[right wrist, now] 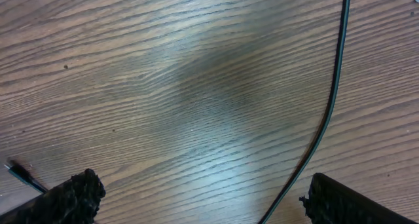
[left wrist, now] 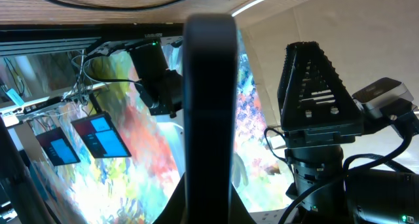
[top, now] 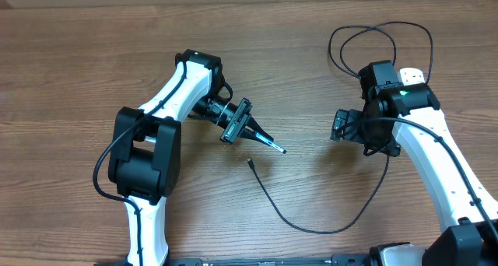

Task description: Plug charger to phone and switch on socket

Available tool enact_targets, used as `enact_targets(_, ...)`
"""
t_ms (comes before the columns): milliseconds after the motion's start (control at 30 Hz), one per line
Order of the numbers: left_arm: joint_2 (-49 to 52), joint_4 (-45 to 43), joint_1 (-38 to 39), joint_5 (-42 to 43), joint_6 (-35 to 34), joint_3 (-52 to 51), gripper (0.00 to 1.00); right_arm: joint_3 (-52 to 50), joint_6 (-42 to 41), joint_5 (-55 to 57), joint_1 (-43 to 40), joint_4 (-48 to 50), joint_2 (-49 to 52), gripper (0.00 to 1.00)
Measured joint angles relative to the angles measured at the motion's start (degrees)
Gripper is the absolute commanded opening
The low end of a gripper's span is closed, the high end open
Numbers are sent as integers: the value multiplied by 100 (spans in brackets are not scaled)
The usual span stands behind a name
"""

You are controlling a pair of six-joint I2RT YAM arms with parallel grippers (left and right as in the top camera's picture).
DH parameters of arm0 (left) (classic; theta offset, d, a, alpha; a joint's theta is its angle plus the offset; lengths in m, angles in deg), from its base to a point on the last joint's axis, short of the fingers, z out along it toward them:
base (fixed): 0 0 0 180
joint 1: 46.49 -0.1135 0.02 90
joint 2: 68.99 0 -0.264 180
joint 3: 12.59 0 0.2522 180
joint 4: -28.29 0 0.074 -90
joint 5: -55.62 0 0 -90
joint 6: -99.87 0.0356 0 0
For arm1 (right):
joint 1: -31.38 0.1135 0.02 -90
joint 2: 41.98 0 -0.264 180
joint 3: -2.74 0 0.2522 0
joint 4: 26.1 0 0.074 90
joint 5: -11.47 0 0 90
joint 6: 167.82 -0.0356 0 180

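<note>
My left gripper [top: 261, 136] is shut on the phone [top: 277, 147] and holds it edge-on well above the table. In the left wrist view the phone [left wrist: 209, 99] is a dark slab between the fingers [left wrist: 209, 201]. The charger's connector tip [top: 250, 162] lies on the table below the phone. Its black cable [top: 311, 229] curves right, passes under my right arm and loops at the back [top: 381, 33]. My right gripper [top: 341, 127] is open and empty. In the right wrist view the cable [right wrist: 330, 99] runs between its fingers [right wrist: 203, 188], and the tip [right wrist: 16, 172] shows at far left. The socket is hidden.
The wooden table [top: 78, 71] fills the view. A white patch [top: 413, 72] shows behind my right arm; I cannot tell what it is. The left wrist camera looks sideways at my right arm [left wrist: 321, 112] and the room behind it.
</note>
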Motion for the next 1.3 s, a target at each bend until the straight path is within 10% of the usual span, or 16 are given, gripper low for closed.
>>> enact_targets(600, 0, -157, 0, -2, -4, 0, 4, 0, -2, 0, 0, 0, 0, 100)
enact_targets(1300, -2, -4052, 20, -2129, 501, 0, 4, 0, 0, -2, 0, 2, 0, 100)
